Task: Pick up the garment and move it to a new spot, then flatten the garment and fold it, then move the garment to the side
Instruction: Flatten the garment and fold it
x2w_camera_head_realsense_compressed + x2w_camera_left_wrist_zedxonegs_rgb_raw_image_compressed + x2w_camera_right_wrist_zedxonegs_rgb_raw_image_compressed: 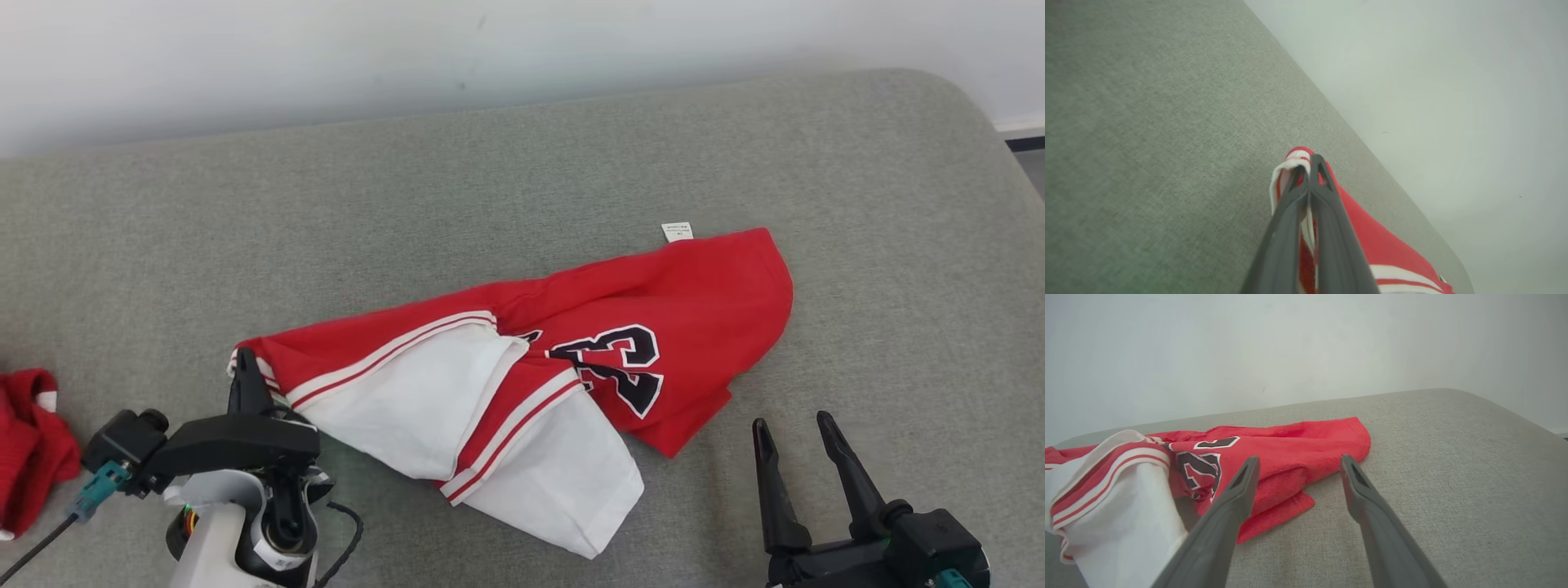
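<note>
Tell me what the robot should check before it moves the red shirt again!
1. Left gripper pinching the shirt: ok, shut on its striped edge.
2. Right gripper ready to help: ok, open and holding nothing, near the shirt's red end.
3. Shirt lying flat: not ok, it is bunched and folded over itself.
4. Room on the grey cushion to spread it out: ok, bare cushion behind and to the right.
5. Other red cloth out of the way: ok, it lies apart at the left edge.
6. Grip strong enough for pulling: cannot tell.
</note>
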You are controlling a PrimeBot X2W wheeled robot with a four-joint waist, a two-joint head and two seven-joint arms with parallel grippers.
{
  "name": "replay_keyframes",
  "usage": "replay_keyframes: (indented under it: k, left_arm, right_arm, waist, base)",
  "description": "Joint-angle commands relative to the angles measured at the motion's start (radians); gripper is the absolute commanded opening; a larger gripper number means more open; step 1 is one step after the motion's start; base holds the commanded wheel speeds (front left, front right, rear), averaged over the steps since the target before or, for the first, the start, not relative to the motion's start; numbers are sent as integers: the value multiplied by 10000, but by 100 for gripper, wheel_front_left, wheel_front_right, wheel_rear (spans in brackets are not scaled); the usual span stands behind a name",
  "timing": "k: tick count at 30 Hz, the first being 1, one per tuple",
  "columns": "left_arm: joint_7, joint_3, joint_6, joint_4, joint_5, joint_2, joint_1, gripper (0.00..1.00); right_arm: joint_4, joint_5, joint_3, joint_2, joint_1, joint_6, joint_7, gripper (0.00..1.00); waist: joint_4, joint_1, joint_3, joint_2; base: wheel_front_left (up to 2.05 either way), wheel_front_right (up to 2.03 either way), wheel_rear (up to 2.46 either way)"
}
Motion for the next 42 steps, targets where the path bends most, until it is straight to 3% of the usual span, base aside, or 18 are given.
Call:
replay_keyframes:
  k: [1, 9, 17, 18, 19, 20, 24, 34, 37, 42]
  left_arm:
    - [-31, 67, -105, 306, 66, -25, -165, 0]
    - [-33, 1001, -331, 1579, 834, 132, -1352, 0]
    - [-33, 1349, -231, 1920, 2844, 379, -2149, 0]
    - [-33, 1404, -149, 1895, 3206, 416, -2214, 5]
    - [-32, 1399, -127, 1923, 3494, 448, -2247, 46]
    - [-32, 1387, -112, 1994, 3803, 460, -2273, 100]
    - [-34, 1018, -29, 2217, 4768, 340, -2180, 100]
    - [-32, 247, -228, 2436, 5818, 438, -1070, 100]
    - [-32, 237, -269, 2018, 5995, 479, -539, 100]
    - [-32, 431, -263, 67, 6463, 336, 746, 100]
  right_arm:
    - [-9, -77, 16, -3, -96, -21, -3, 100]
    - [-37, -12, 78, -1, -221, -21, -3, 100]
    - [-51, -32, 45, -1, -295, -21, -3, 100]
    - [-56, -32, 44, -1, -290, -21, -3, 100]
    - [-58, -36, 49, -1, -290, -21, -3, 100]
    - [-54, -33, 44, -3, -290, -21, -3, 100]
    - [-26, -32, -52, -1, -217, -21, -3, 100]
    - [-9, 37, -189, 0, 5, -21, -3, 100]
    - [5, 47, -190, -3, 70, -21, -3, 100]
    - [0, 54, -274, -3, 133, -21, -3, 100]
  waist:
    - [105, 0, 77, -1]
    - [-141, 0, 288, -1]
    - [-391, 0, 374, -1]
    - [-411, 0, 377, -1]
    - [-435, 0, 378, -1]
    - [-454, 0, 377, -1]
    - [-425, 0, 285, -1]
    - [11, 0, -105, -1]
    - [123, 0, -232, -1]
    - [310, 0, -360, -1]
  base:
    - [0, 0, 0]
    - [0, 0, 0]
    - [0, 0, 0]
    - [0, 0, 0]
    - [0, 0, 0]
    - [0, 0, 0]
    - [0, 0, 0]
    - [0, 0, 0]
    - [0, 0, 0]
    - [0, 0, 0]
